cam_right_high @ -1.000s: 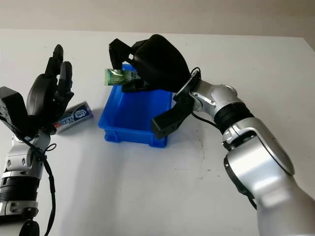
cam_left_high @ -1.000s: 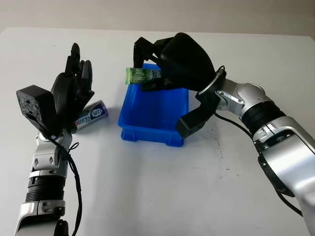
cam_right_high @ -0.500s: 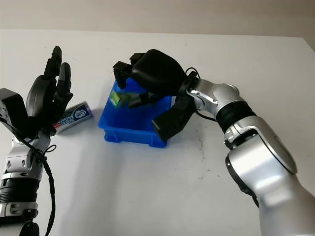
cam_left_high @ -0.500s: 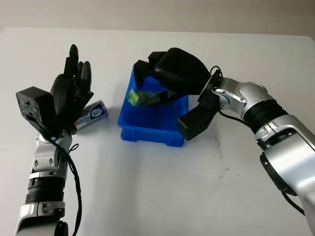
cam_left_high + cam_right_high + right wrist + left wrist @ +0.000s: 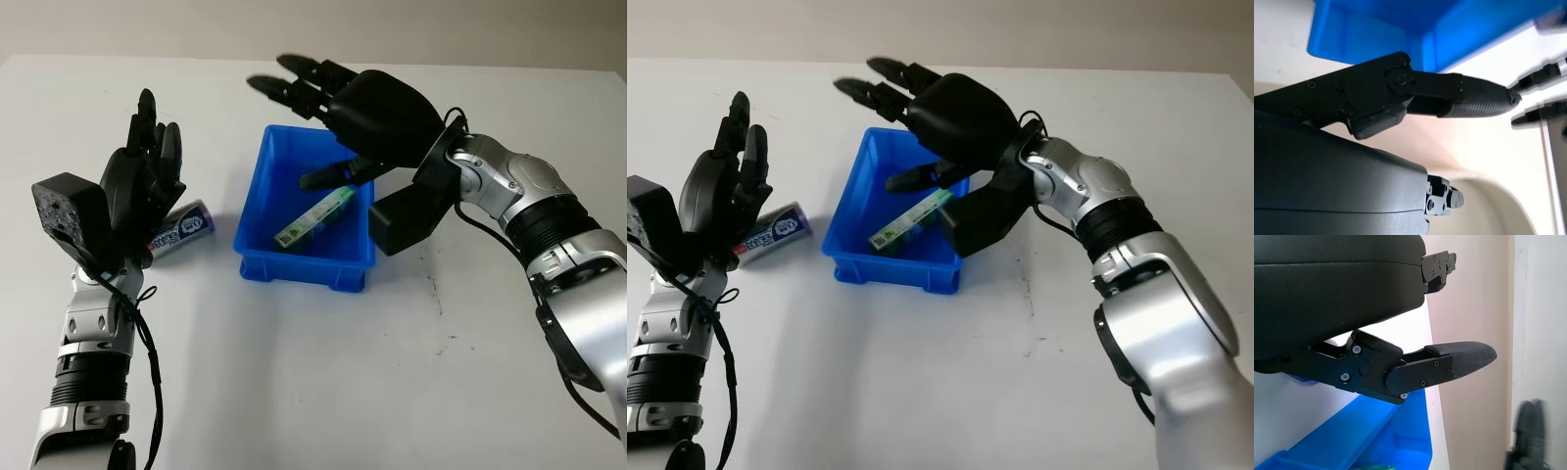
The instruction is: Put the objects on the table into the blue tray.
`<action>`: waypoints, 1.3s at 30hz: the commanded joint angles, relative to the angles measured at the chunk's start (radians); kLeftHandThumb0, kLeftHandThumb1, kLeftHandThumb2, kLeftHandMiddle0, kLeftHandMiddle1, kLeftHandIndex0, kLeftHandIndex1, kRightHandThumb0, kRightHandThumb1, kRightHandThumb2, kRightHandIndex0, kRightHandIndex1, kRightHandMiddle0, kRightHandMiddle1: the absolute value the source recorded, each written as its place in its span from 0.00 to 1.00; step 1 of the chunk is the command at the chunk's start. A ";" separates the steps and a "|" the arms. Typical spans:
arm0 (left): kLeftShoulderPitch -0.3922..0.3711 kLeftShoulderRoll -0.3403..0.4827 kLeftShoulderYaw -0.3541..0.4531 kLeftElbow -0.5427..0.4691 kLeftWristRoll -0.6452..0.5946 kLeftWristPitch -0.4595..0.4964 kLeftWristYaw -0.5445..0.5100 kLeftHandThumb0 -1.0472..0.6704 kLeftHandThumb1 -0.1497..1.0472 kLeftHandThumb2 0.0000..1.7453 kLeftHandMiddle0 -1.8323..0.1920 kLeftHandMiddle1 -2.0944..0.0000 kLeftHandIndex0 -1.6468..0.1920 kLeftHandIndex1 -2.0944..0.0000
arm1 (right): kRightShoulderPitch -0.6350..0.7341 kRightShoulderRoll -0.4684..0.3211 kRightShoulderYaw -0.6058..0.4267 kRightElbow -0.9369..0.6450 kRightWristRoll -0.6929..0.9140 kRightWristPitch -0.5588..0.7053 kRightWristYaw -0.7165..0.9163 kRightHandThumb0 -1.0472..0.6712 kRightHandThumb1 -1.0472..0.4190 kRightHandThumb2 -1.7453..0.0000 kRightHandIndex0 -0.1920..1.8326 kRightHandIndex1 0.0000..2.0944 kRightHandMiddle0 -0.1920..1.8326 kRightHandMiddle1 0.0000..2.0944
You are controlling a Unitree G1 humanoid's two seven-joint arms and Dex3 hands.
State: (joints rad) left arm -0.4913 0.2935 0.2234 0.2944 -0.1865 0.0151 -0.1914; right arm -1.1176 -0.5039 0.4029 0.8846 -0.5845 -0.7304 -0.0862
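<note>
Green packet [image 5: 315,217] already lying in the blue tray [image 5: 257,227], right hand [image 5: 367,108] open above it. Blue tube [image 5: 181,227] on the counter [image 5: 294,372] beside the tray, left hand [image 5: 142,191] open above it. Better to lower the left hand straight and close across the tube's middle.

At frame centre the tray [image 5: 294,258] holds a packet [image 5: 314,215]; a tube [image 5: 182,228] lies left of it.
</note>
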 commanded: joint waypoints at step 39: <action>-0.019 0.024 0.005 0.030 -0.004 -0.015 -0.024 0.18 1.00 0.36 1.00 1.00 1.00 1.00 | 0.543 0.185 -0.584 -0.578 0.786 0.824 0.269 0.15 0.00 0.54 0.00 0.00 0.00 0.00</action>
State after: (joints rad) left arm -0.4992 0.3110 0.2239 0.3283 -0.1860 0.0062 -0.2105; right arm -0.5807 -0.3246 -0.1787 0.3348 0.2033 0.0871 0.1834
